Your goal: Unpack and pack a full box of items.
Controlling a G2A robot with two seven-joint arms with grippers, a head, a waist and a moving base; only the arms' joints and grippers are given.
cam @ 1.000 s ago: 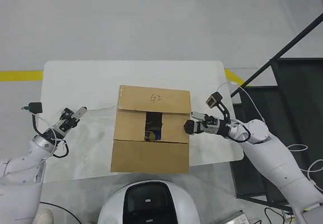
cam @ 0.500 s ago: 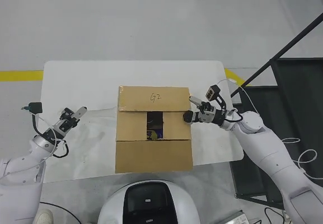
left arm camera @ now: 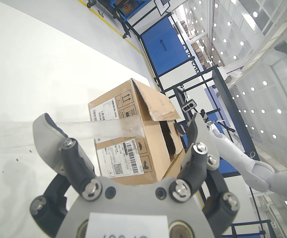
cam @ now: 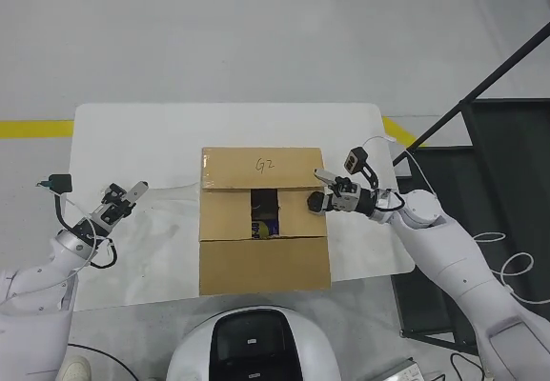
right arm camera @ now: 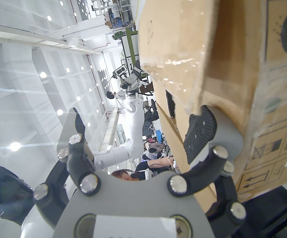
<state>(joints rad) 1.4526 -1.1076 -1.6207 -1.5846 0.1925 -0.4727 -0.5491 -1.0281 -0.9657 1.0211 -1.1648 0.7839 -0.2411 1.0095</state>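
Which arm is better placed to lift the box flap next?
Right, probably: its open jaws are beside the box, one pad under a flap corner; the left jaws hang apart from it.

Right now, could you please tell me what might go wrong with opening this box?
The right gripper, jaws open, has one pad under a corner of the flap; pulling there may tear it or drag the box.
A clear tape strip runs from the box toward the left gripper and could stick to it.

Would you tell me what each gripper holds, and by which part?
Nothing: left gripper and right gripper are open. A right finger touches the box under a flap corner; tape runs behind a left finger.
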